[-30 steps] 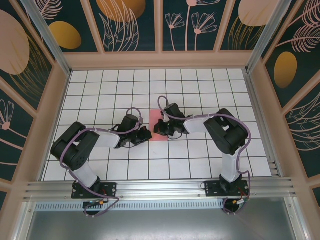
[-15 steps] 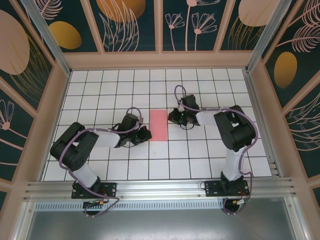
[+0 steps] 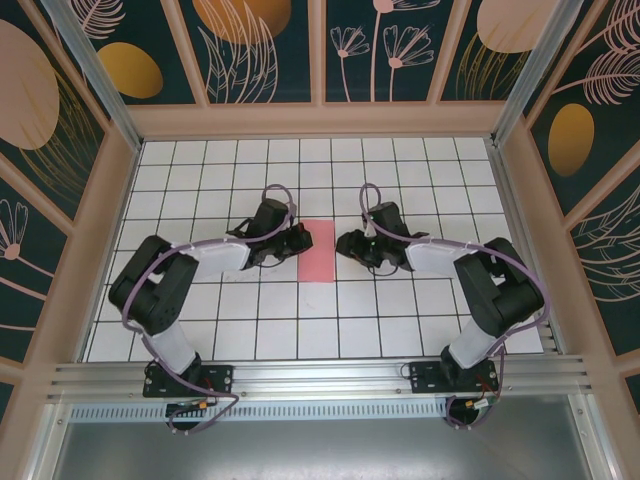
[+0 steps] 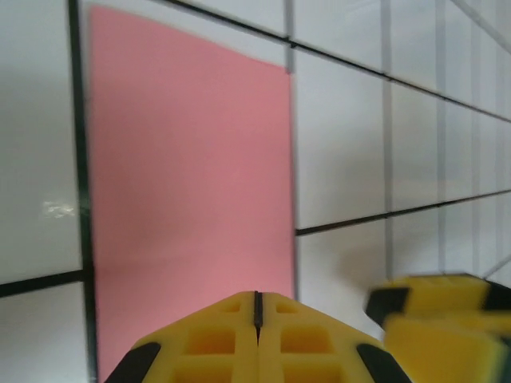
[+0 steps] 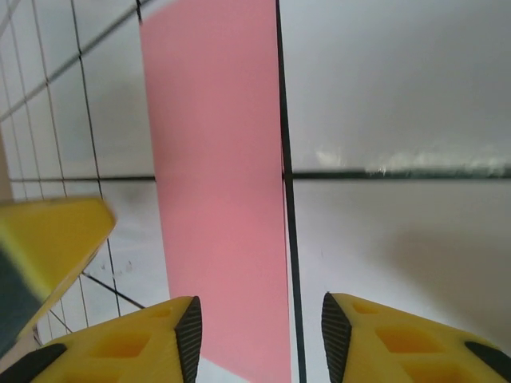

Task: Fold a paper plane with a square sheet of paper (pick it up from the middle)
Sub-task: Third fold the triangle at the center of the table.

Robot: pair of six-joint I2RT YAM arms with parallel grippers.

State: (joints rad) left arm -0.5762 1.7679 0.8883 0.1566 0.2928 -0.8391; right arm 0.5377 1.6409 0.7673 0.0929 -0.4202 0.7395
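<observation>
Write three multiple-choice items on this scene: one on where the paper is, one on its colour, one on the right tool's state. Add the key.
1. The paper lies:
A. flat between the left tool and the right tool
B. clamped in the left tool
C. held in the air by both tools

2. The paper is:
A. blue
B. green
C. pink

3. The right tool's jaws are:
A. pressed together
B. apart
C. clamped on the paper

Key:
1. A, since the top view shows it lying between them.
2. C, since it looks pink from the top and from both wrists.
3. B, since the right wrist view shows a clear gap between them.
</observation>
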